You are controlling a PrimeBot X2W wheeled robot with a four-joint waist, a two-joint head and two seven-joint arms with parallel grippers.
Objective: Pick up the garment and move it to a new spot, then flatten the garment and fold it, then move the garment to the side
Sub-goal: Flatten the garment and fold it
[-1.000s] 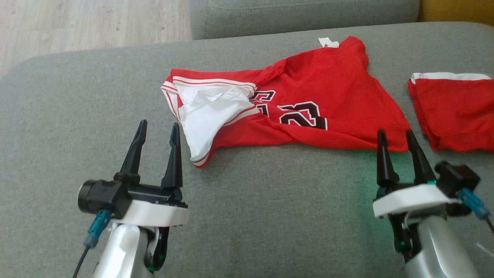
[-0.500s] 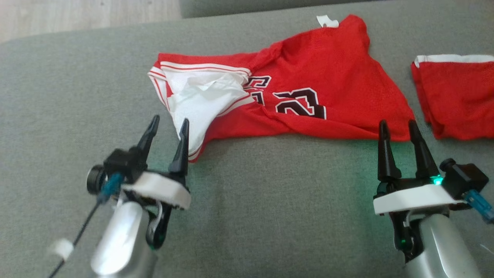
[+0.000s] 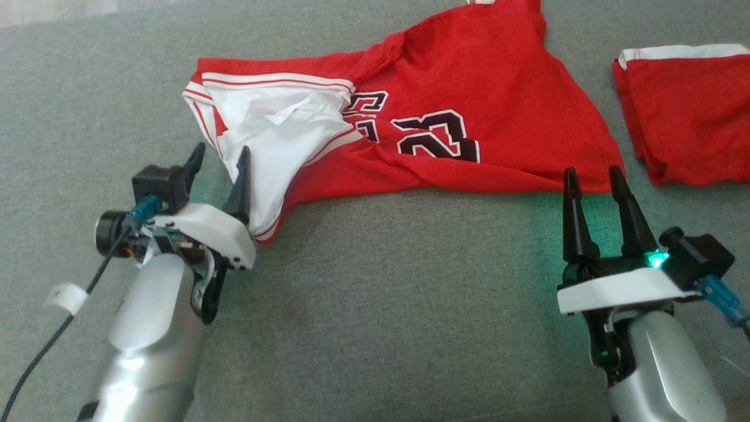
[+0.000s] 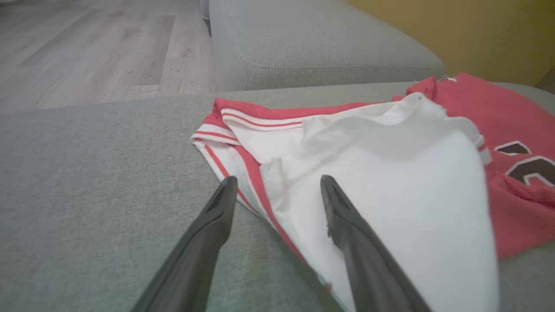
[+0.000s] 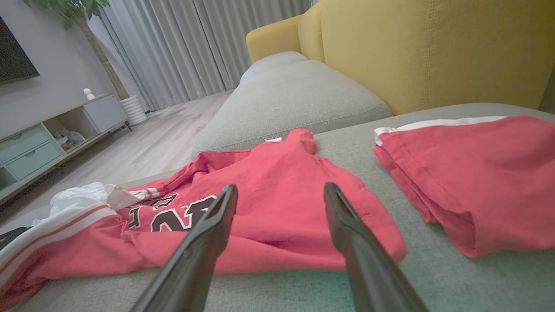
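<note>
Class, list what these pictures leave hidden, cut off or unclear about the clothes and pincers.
Jersey: its far end is cut off by the head view's top edge.
Lettering beside the number: partly covered by the white lining, head view.
Second red garment: cut by the head view's right edge.
Left pincer: contact with the fabric unclear.

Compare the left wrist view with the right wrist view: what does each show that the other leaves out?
Left wrist, not right: a close look at the open left gripper, one finger each side of the jersey's striped edge. Right wrist, not left: the open right gripper aimed at the jersey's near corner, a second red garment, curtains, a low cabinet. Both: the red jersey, grey sofa, wooden floor.
</note>
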